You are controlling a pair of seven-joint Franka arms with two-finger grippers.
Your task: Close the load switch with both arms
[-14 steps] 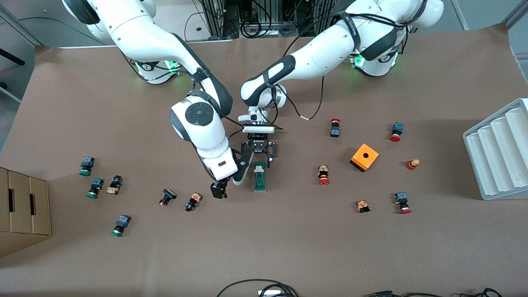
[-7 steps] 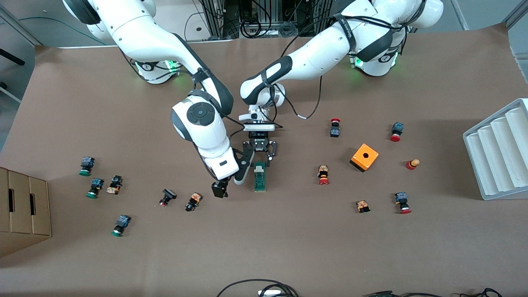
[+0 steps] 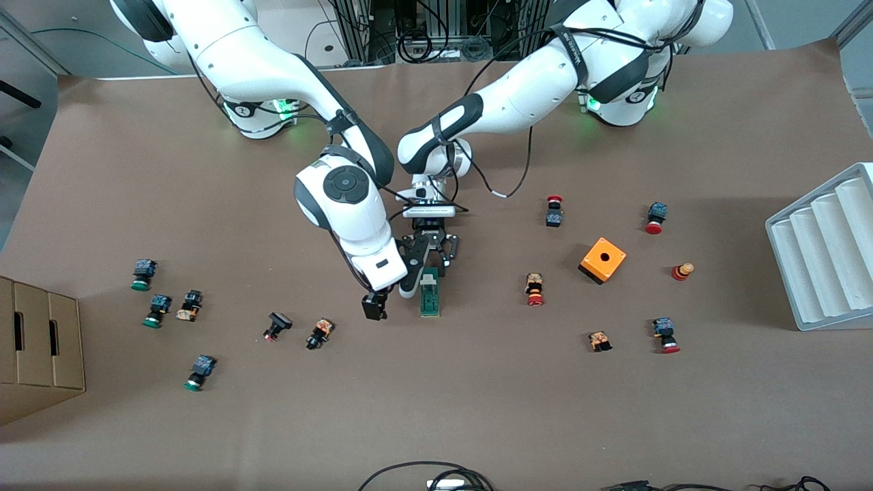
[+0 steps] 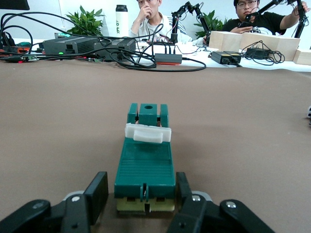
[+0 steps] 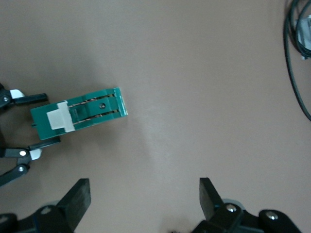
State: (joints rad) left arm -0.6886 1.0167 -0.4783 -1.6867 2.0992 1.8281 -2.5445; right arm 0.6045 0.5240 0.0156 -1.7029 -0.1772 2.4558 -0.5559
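Front view: the switch [image 3: 430, 292] lies flat on the brown table [image 3: 477, 409] near its middle, long axis running toward and away from the camera. The left gripper [image 3: 430, 262] sits low at the switch's end farther from the camera. The right gripper [image 3: 390, 300] hangs over the bare table just beside the switch, toward the right arm's end. Push buttons [image 3: 319, 333] and an orange box [image 3: 603, 260] lie well apart, so the room around the switch looks ample.

Left wrist view: the left gripper [image 4: 142, 201] straddles the near end of the switch [image 4: 145, 162], fingers [image 4: 97, 189] beside each flank with slim gaps showing, so it looks spread and not yet pinching. The white lever [image 4: 148, 133] sits crosswise on top, farther along the body.

Right wrist view: the right gripper [image 5: 146, 196] is spread wide over bare table, holding nothing. The switch [image 5: 78, 113] lies off to one side of it, not between its fingers, with the lever [image 5: 58, 116] near the left gripper's end. The right arm likely must shift sideways to reach the lever.
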